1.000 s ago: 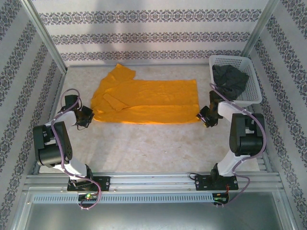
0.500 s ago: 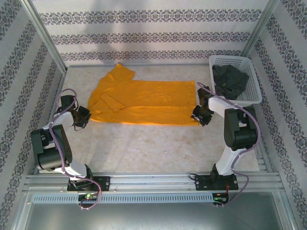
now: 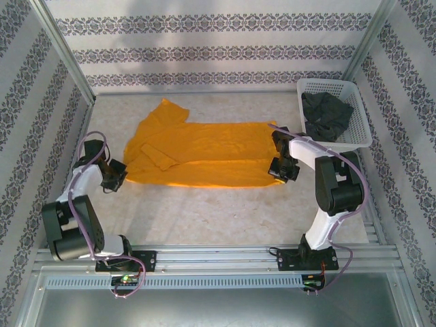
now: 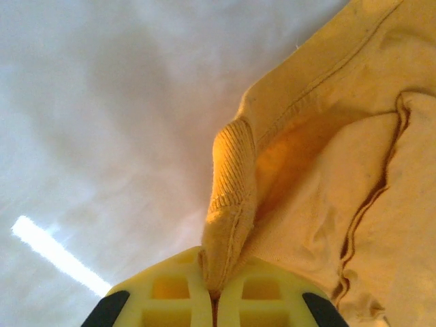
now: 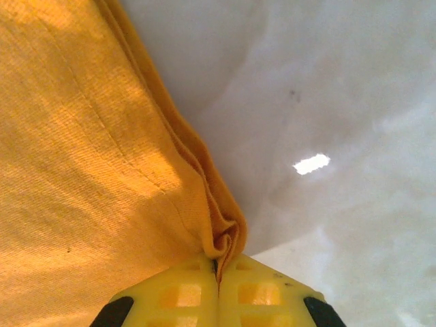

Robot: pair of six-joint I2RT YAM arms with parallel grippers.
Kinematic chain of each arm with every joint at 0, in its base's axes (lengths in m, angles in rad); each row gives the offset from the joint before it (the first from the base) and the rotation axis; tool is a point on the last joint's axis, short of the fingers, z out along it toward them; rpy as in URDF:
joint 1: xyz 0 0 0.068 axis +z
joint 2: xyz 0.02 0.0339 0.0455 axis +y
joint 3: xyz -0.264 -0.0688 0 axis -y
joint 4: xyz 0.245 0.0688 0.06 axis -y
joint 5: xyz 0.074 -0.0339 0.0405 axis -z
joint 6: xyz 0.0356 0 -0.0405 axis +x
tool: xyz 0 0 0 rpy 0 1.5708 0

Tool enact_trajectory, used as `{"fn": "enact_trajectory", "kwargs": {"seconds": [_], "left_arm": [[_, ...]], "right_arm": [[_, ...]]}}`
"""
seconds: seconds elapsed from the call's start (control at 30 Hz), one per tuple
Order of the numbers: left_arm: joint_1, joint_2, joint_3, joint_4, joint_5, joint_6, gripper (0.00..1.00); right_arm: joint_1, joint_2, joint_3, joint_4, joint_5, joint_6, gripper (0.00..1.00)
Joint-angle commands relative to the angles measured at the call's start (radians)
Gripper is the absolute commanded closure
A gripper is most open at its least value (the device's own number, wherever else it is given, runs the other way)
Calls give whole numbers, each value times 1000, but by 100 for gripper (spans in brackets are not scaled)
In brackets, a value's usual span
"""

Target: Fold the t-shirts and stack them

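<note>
Pale speckled tabletop (image 3: 225, 211), open between arm bases and cloth. Left gripper (image 4: 212, 286) clamped on the ribbed collar of a bright orange-yellow cloth t-shirt (image 3: 204, 153) spread mid-table; right gripper (image 5: 218, 272) pinching its hem corner. Far right, dark charcoal grey t-shirt (image 3: 327, 114) crumpled inside a white plastic lattice basket (image 3: 357, 136). Patterned grey-and-white walls (image 3: 218, 48) beyond.

The left tool (image 4: 214, 289) sits at the near edge with its two yellow fingers (image 4: 170, 296) pressed together, pinching a ribbed band (image 4: 234, 170) of the orange-yellow t-shirt (image 4: 340, 170), which rises from between them as a narrow upright fold. The rest of the shirt spreads away to the right and far right, showing a stitched seam along its left edge and a dark crease line running down the cloth. To the left lies the pale, blurred desk (image 4: 102, 102), crossed near the lower left by a bright streak of light (image 4: 58, 253).
</note>
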Motion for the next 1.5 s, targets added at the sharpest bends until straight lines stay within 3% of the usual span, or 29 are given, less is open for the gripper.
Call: {"fn": "enact_trajectory", "kwargs": {"seconds": [0.0,0.27,0.4,0.57,0.67,0.77,0.87,0.97,1.0,1.13,1.47], "left_arm": [[16,-102,-58,-186,-107,27,100],[16,-227,-199,-251,-192,-26,98],[16,-249,-228,-219,-212,-59,65],[-5,-309,-181,-272,-324,-95,41],[-40,-371,-106,-349,-396,-93,39],[-71,-420,-71,-344,-298,-112,40],[-171,-427,-112,-229,-97,-201,43],[-348,-408,-197,-94,-9,-367,43],[-399,-401,-225,-55,-4,-428,43],[-556,-350,-301,107,-47,-601,43],[-617,-192,-216,121,-83,-630,48]], "right_arm": [[7,-102,-79,-109,61,-77,100],[12,-254,-302,-72,-1,-21,98],[11,-274,-336,-40,-49,4,76],[26,-362,-260,-101,49,5,62],[63,-403,-173,-130,127,-13,55],[108,-447,-129,-73,77,-37,50],[146,-487,-176,148,-189,-70,47],[168,-481,-274,497,-574,10,45],[183,-472,-289,572,-621,39,44],[236,-420,-282,638,-645,73,43],[247,-402,-304,649,-633,97,46]]}}
